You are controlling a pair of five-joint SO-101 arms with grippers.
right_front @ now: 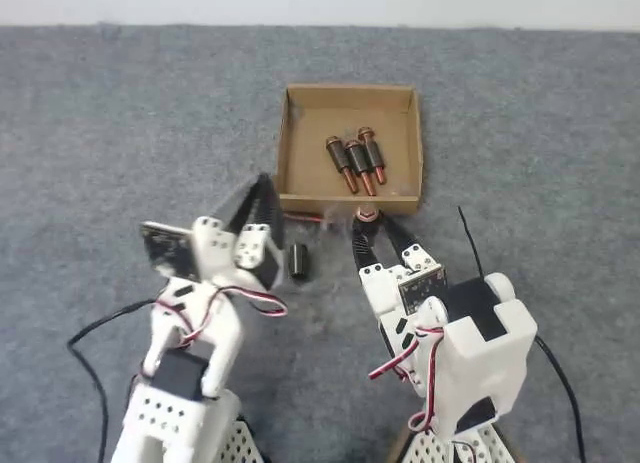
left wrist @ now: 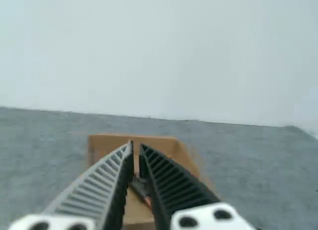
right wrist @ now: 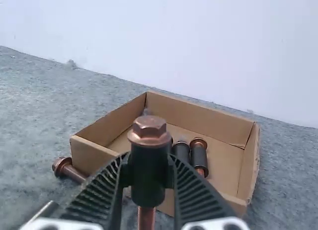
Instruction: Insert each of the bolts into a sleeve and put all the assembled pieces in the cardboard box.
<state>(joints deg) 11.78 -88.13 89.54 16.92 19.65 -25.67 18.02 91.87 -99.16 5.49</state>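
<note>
The right gripper [right_front: 366, 226] was closed on the black sleeve [right wrist: 148, 175] of an assembled bolt [right wrist: 149, 133], head up, just below the box [right_front: 293, 143] in the upper centre of the high view. The left gripper [left wrist: 135, 146] was nearly closed and empty. A loose bolt [right_front: 302, 218] lay just beside the box's lower wall, with a loose sleeve [right_front: 298, 261] below it. These parts are judged rigid, smooth and prone to rolling. Grip across the sleeve's middle, head up, so the bolt should not slip out.

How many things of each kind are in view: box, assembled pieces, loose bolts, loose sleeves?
Cardboard box: 1
Assembled pieces: 4
Loose bolt: 1
Loose sleeve: 1
Total: 7
</note>
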